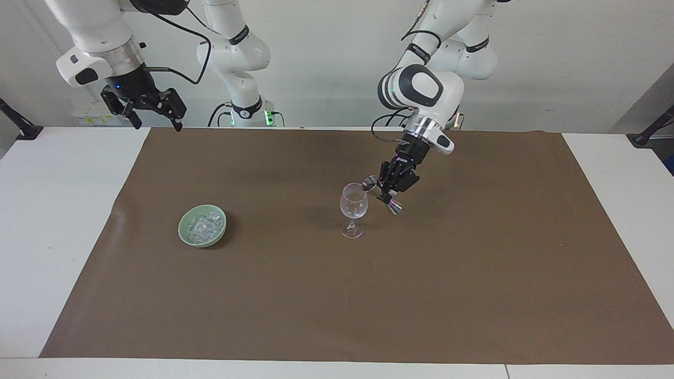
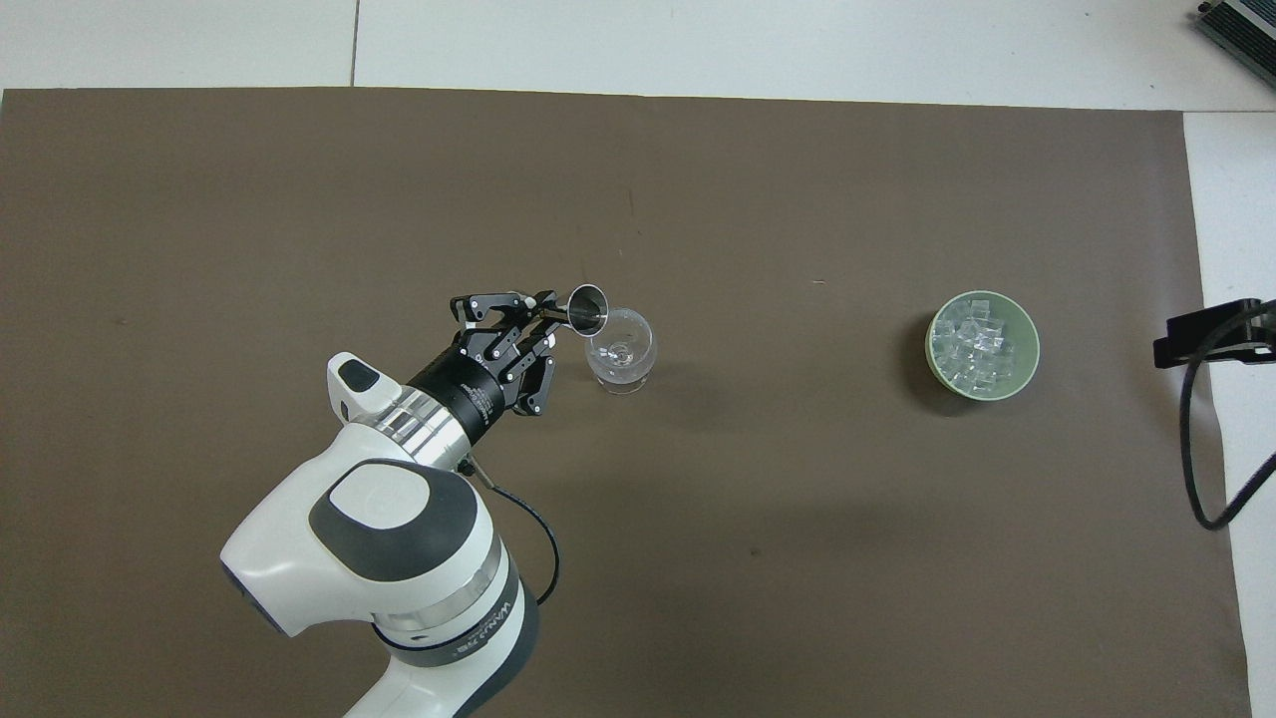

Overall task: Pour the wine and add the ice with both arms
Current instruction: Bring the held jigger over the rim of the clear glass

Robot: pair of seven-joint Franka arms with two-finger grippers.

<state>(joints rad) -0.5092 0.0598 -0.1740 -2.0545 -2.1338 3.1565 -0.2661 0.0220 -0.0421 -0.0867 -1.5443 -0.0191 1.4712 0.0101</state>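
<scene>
In the facing view, the left tool is gripping a small metal jigger at its narrow waist, in the middle of the frame. The jigger is tilting, its upper mouth leaning at the rim of the wine glass, probably so that the liquid is running into the bowl and not onto the paper. The glass is standing upright on its foot. The right tool is waiting high in the upper left of the frame, its fingers spread open and holding nothing; most likely it is keeping away until the pouring is finished. The ice is lying in a green bowl at the left of the frame, well apart from the glass.

In the overhead view, the left tool is coming from the lower left, and the jigger is overlapping the rim of the wine glass. The ice is filling the green bowl at the right of the frame. Of the right tool, only a black piece is showing at the right edge.

A brown paper sheet is covering most of the white worktop. A pale wall is closing the room at the top of the facing view.
</scene>
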